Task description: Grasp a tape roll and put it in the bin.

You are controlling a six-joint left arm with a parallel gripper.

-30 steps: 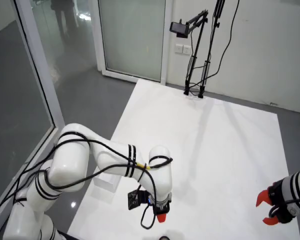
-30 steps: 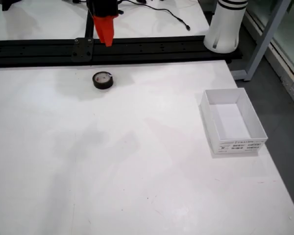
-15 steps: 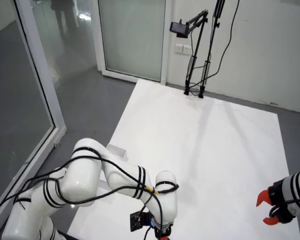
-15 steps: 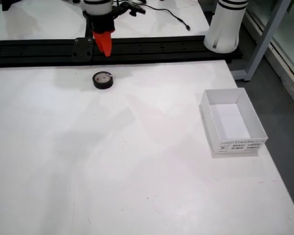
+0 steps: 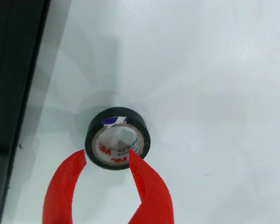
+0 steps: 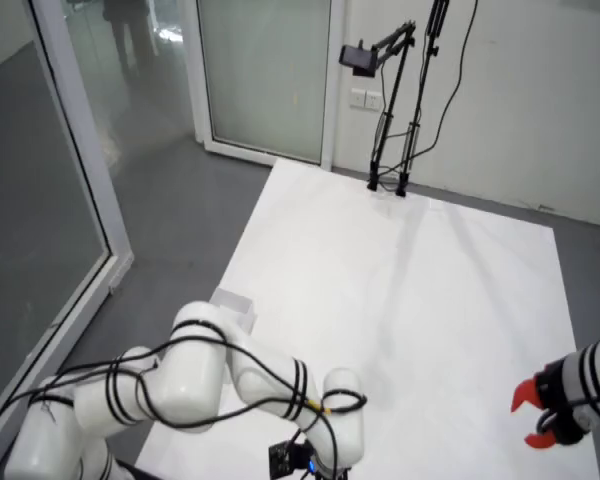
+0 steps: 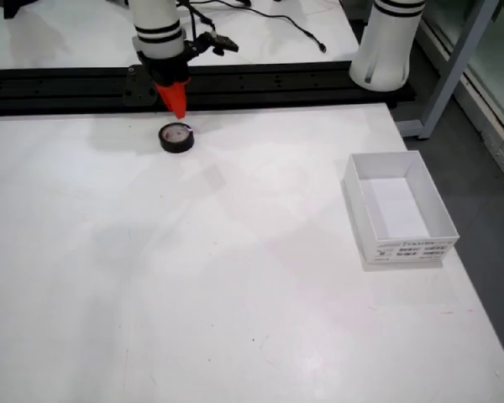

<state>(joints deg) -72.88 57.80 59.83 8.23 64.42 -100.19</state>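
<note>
Black tape roll (image 7: 177, 138) near rail (image 7: 67, 86), bin (image 7: 398, 210) apart

We see a white arm (image 7: 160, 29) w/ black bands at joints, black cables along it; gripper (image 5: 107, 161) has red tapered fingers (image 5: 151, 191), pointed tips.

In the view from the front, the tape roll (image 7: 176, 138) lies flat on the table (image 7: 235, 277), far left of the bin (image 7: 398, 209). The gripper (image 7: 177, 108) hangs just behind the roll.
</note>
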